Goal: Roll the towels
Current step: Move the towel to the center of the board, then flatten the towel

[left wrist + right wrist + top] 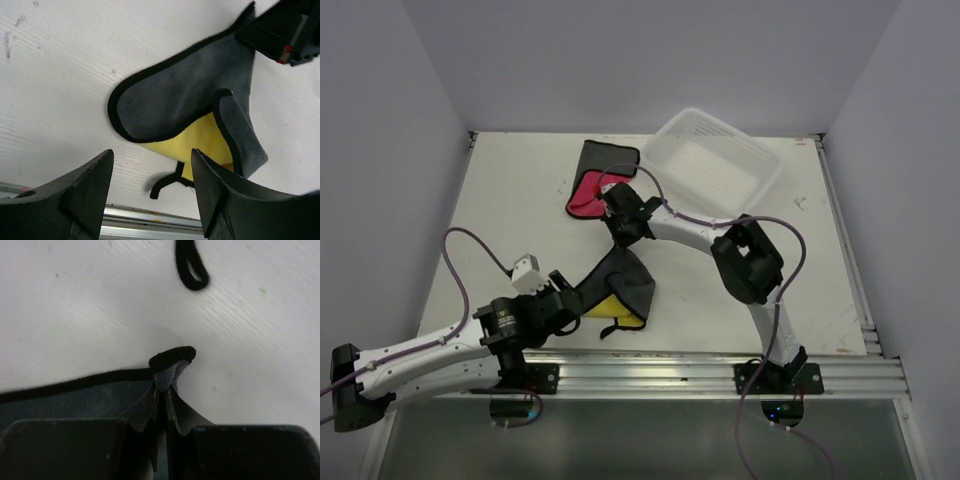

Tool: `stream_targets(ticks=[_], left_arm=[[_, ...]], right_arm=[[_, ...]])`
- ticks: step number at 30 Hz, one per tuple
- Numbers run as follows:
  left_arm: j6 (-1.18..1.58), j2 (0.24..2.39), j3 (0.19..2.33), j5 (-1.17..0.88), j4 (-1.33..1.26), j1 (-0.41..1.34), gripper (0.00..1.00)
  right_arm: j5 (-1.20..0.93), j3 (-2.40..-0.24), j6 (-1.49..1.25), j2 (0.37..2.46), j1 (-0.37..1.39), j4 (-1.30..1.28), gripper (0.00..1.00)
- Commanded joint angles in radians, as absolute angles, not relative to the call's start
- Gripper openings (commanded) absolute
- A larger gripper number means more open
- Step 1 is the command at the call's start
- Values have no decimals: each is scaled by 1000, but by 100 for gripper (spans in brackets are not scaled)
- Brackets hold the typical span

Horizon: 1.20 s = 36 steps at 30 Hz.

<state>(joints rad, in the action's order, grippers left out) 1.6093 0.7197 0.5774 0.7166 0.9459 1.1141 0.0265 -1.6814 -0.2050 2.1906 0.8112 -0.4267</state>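
Observation:
A grey towel [628, 283] with black edging and a yellow underside [200, 145] lies partly folded at the table's near middle. My right gripper [162, 387] is shut on one black-edged corner of the grey towel [172, 364], pinching it up off the table; in the top view the right gripper [620, 238] sits at the towel's far end. The left gripper [152, 170] stands open, nothing between its fingers, just short of the towel's near edge [185, 95]; from above the left gripper [570, 300] is at the towel's left. A red towel [598, 185] lies farther back.
A clear plastic basket [760, 165] stands tilted at the back right. A black hang loop [191, 267] lies on the table beyond the right gripper, and another loop [167, 182] sticks out of the grey towel near the metal rail [700, 375] at the table's front edge.

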Motion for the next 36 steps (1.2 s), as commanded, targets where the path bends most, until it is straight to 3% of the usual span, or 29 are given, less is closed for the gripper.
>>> stream_targets(ticks=[1,6,9,13,14,16,17,18,25,36], left_arm=[[1528,785,580,778,812,1118,67],[1212,914,568,698,445,1089,67],[1073,1038,542,455,224,929,66],[971,1190,604,374,109,813,66],[938,1213,626,371,100,790,66],[911,1282,682,347,97,753,66],[890,1302,699,307,86,709,66],[875,1318,725,289,71,689,66],[779,1500,868,242,67,617,60],[739,1710,908,236,97,611,50]], right_arm=[[259,-1596,-219,1914,807,-526,9],[397,-1321,-366,1695,772,-537,10],[413,-1175,-472,1620,737,-509,9],[370,-1059,-577,1611,677,-454,11],[344,-1036,-593,1614,657,-445,30],[331,-1026,-601,1612,646,-439,56],[330,-1022,-601,1605,641,-440,77],[328,-1019,-600,1574,629,-443,80],[204,-956,-566,1385,470,-416,80],[55,-908,-551,1410,370,-345,65]])
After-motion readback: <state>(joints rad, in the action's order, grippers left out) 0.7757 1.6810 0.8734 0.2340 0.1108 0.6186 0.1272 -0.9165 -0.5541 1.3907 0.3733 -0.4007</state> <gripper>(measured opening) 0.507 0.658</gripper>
